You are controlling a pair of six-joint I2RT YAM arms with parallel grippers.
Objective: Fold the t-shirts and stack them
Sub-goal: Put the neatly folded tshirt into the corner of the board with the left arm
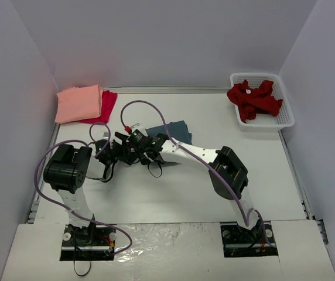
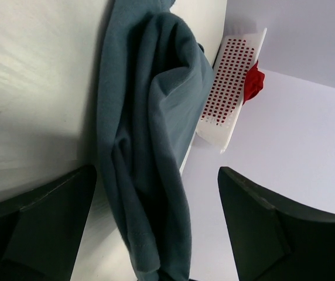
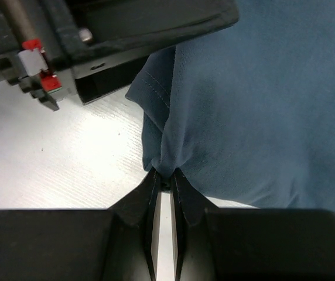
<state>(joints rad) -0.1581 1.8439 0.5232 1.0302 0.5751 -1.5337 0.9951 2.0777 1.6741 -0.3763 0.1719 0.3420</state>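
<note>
White walls are boxing in the pale desk (image 1: 214,193), where both my arms are meeting near the middle. My right end effector (image 3: 164,182) is pinching a bunched fold of the slate-blue t-shirt (image 3: 261,105), its fingers pressed together on the cloth just above the desk. My left end effector (image 2: 156,211) is standing with its fingers wide apart, and the same shirt is draping down between them. The shirt's lower end is running off the left wrist view, so I cannot tell whether cloth is touching either finger. From above, my wrists are covering most of this shirt, leaving only a far corner showing. At the far left a folded salmon-pink t-shirt (image 1: 78,103) is lying on a crimson t-shirt (image 1: 108,105), hiding all but its right edge. At the far right a dark red t-shirt (image 1: 253,99) is sitting crumpled in the white lattice basket (image 1: 286,120).
</note>
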